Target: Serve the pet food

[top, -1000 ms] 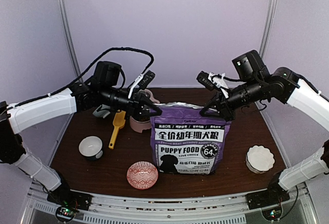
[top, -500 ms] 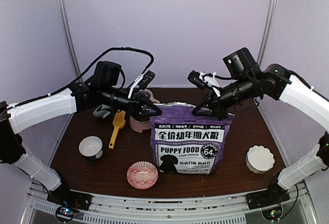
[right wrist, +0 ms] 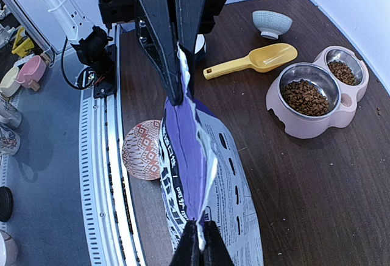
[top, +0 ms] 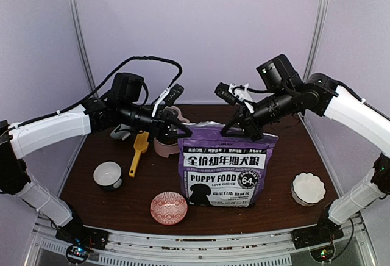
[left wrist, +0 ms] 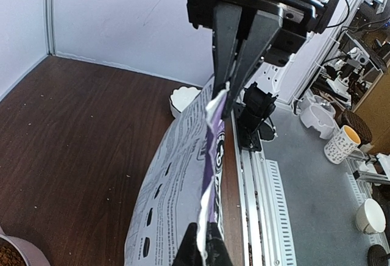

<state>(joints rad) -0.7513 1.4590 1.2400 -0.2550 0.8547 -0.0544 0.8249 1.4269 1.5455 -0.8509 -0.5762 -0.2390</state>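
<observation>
Top external: left tool [top: 184,133] clamped shut on purple bag [top: 224,171], upper-left corner; right tool [top: 248,133] clamped on its upper-right edge. Bag upright mid-frame on counter [top: 91,202]. Kibble [right wrist: 306,94] sits in pink feeder [right wrist: 303,125], centre-left.

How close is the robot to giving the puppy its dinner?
Done: the pink feeder already has brown kibble in both cups. In hand: the left hand and right hand each pinch the top edge of the upright purple bag, whose top looks closed. Left: finish pressing its top shut. The yellow scoop lies untouched, and the red bowl looks empty.
</observation>
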